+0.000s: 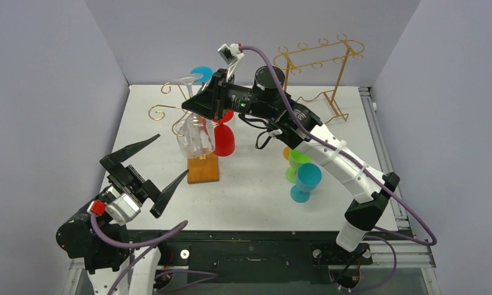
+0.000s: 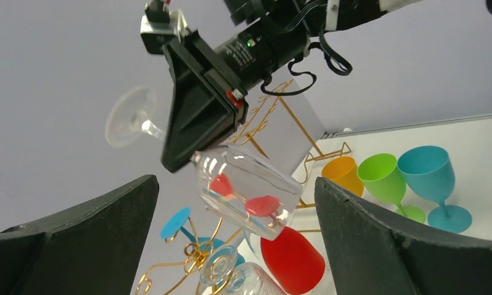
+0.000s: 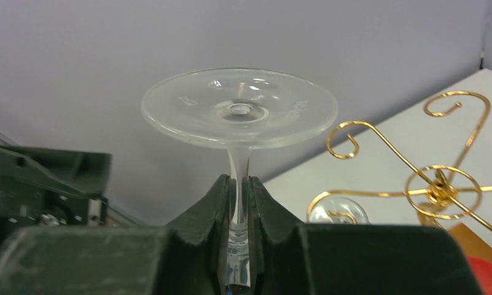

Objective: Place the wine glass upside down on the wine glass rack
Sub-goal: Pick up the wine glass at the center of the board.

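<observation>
Wine glass (image 1: pixel 187 78), overhead: clear, foot up and bowl down, gripped by the stem over the back left of the table (image 1: pixel 255 196), above the wooden base of the wine glass rack (image 1: pixel 203 167). I cannot tell from here whether it touches a wire arm.
Overhead, right gripper (image 1: pixel 191 103): reached across from the right, fingers pinching the stem just under the foot.
Overhead, left gripper (image 1: pixel 172 155): near the front left edge, fingers spread wide with nothing between them, apart from the glass.
Overhead, the rest: a red glass (image 1: pixel 223 140) hangs bowl-down on the rack. A green glass (image 1: pixel 296 158), teal glass (image 1: pixel 306 181) and orange glass (image 1: pixel 285 152) stand together right of centre. A taller gold frame rack (image 1: pixel 320 61) is at the back right.
Left wrist, wine glass (image 2: pixel 249 193): tilted in the air, foot upper left, bowl lower right, framed by my own spread fingers (image 2: pixel 77 246) without touching them.
Left wrist, right gripper (image 2: pixel 172 144): clamped on the stem between foot and bowl.
Left wrist, rack: gold curls (image 2: pixel 197 252) lie below the bowl, with a second clear glass (image 2: pixel 228 270) among them.
Right wrist, wine glass (image 3: pixel 238 114): the foot sits level just above the fingertips.
Right wrist, right gripper (image 3: pixel 237 184): both fingers pressed against the thin stem.
Right wrist, wine glass rack (image 3: pixel 440 184): its spirals are off to the right, apart from the stem.
</observation>
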You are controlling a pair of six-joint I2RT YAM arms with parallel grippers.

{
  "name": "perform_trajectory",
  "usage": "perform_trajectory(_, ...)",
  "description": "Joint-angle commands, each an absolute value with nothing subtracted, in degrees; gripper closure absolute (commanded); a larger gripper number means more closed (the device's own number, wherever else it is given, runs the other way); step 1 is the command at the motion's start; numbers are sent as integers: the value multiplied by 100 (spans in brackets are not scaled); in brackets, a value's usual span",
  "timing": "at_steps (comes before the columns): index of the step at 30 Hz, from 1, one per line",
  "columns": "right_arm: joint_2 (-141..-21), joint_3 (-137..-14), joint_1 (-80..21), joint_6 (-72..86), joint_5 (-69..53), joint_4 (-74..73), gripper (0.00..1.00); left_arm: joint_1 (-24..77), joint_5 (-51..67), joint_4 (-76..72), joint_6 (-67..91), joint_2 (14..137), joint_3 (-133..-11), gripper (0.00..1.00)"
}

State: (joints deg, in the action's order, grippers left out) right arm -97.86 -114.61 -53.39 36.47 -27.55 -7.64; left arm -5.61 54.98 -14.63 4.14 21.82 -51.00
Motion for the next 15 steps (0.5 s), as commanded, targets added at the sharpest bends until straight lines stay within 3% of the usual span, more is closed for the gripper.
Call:
perform_trajectory(1,-9105,-11715,-5172,2170,-3427,-2102,100,-536,6129,-868,124,2299,-5696,4)
perform_trajectory(7,-8626,-11088,-5233,1450,-3797,-2726,100,-536,5616,-1131,-244,2790,-5934,0)
perform_trajectory(11,-8452,-10653,-5507,1347,-3795,-2639,100,-539,5692,-1260,-280,3210,-6209,19)
perform_trajectory(15,-8467,-10544,-5784,1447,-3694,-2436,100,-537,6317,-1541,297,3627,-6520,28)
